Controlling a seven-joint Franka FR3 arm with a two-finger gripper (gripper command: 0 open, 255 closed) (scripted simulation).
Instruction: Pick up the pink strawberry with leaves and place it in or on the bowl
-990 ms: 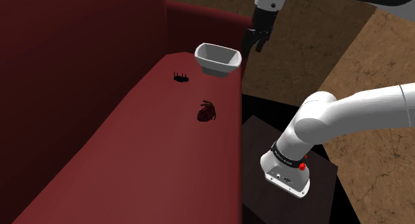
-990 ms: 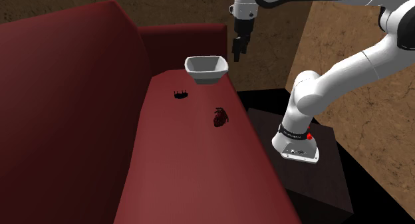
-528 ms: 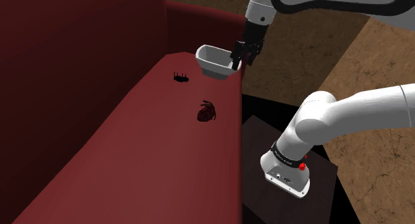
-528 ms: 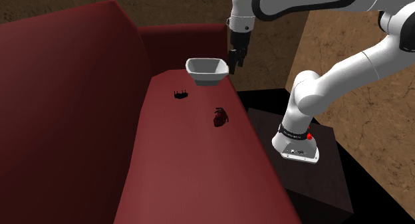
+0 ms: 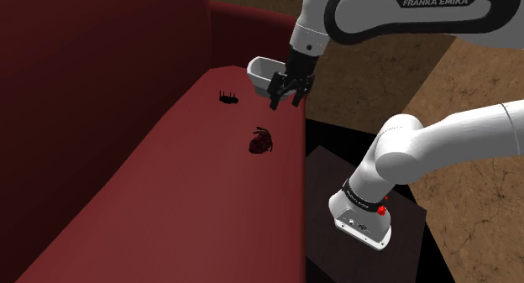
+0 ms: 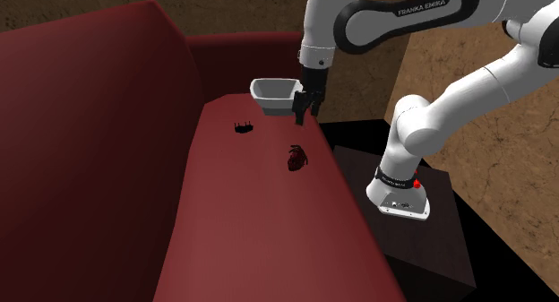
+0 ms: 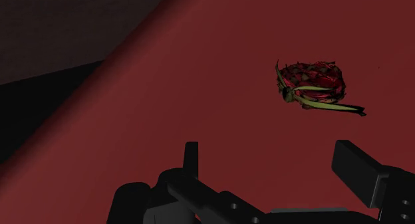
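Strawberry [image 7: 311, 85]: wrist view reveals green leaves; pincer [image 7: 269, 153] agape

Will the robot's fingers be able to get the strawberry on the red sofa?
Probably yes. The open fingers hang above the sofa seat beside the bowl. The strawberry lies uncovered on the seat nearby, with nothing between them.

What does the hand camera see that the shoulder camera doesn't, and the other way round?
Hand camera: yellow-green leaves on the strawberry, and the fingers of the gripper standing apart. Shoulder camera: the white bowl, a small black thing on the seat, the white arm and its dark stand. Both: the dark red strawberry lying on the red sofa seat, and the black gripper.
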